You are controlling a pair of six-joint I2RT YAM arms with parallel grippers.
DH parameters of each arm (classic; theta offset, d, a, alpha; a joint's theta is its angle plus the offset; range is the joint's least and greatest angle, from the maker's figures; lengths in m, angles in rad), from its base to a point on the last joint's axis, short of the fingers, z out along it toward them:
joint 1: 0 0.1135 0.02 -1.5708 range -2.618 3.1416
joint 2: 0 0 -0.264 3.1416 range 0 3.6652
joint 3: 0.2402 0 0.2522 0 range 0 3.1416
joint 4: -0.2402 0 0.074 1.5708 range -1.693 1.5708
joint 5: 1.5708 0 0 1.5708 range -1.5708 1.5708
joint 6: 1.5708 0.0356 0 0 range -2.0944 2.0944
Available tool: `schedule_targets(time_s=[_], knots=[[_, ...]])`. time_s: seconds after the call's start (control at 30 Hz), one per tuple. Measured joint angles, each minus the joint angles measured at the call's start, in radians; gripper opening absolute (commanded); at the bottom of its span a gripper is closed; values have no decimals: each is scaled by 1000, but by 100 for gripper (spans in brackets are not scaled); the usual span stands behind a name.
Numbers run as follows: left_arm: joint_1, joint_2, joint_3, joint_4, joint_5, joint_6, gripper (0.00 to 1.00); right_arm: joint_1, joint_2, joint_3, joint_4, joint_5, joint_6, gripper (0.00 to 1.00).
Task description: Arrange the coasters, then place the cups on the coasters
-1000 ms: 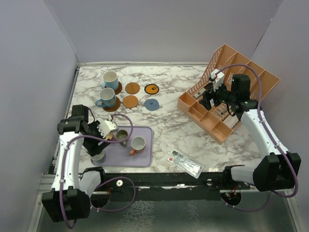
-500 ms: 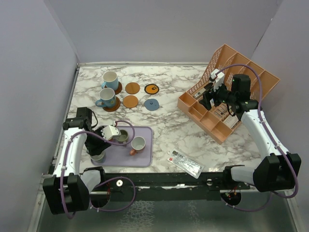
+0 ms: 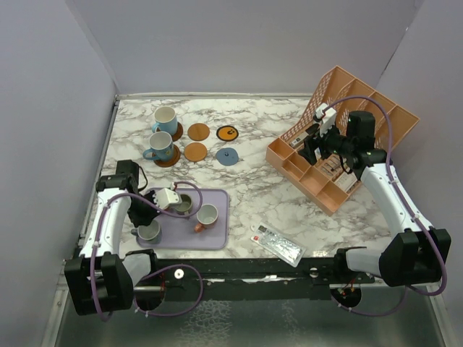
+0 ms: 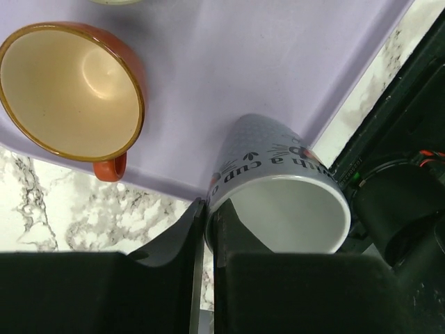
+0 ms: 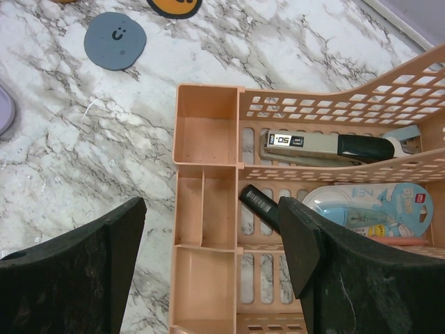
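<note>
One grey cup (image 4: 278, 209), near-left corner of lavender tray (image 4: 278, 56): left gripper (image 4: 206, 216), gaping a second before, had clamped its rim from above, wrist angled down. Right gripper (image 5: 212, 202) hung over orange organiser (image 5: 208, 132), jaws apart.
</note>
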Motion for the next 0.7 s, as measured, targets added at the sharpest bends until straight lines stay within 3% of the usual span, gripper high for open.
schedule_targets(time_s=[0.33, 0.7], knots=[[0, 9, 136, -95, -47, 53, 0, 0, 1, 0, 0, 0, 0, 78], [0, 82, 512, -169, -25, 35, 0, 0, 1, 0, 0, 2, -1, 78]])
